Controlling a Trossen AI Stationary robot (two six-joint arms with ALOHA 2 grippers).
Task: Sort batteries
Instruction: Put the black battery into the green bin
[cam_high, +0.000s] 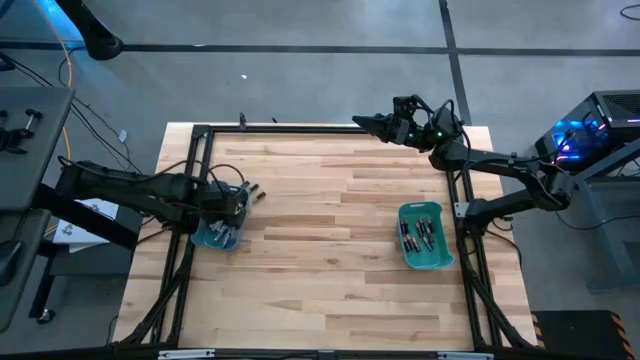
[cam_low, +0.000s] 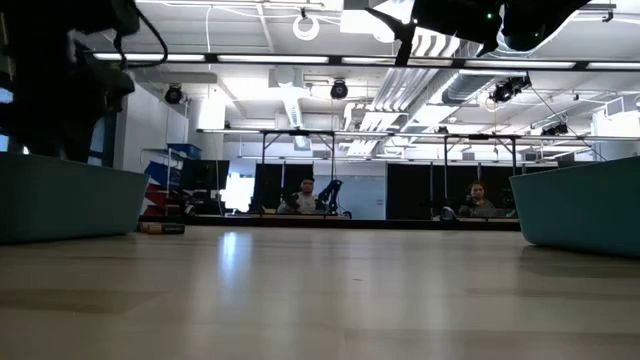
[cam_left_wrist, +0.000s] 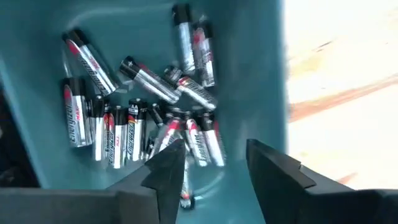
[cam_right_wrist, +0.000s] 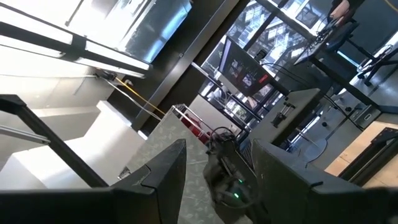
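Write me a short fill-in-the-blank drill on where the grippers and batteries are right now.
1. The left gripper hangs open over the ____ bin.
2. The batteries in that bin have ____ bodies.
3. The right gripper is raised at the table's ____ edge, holding nothing.
4. The right bin is coloured ____.

Missing words: left; silvery; far; teal
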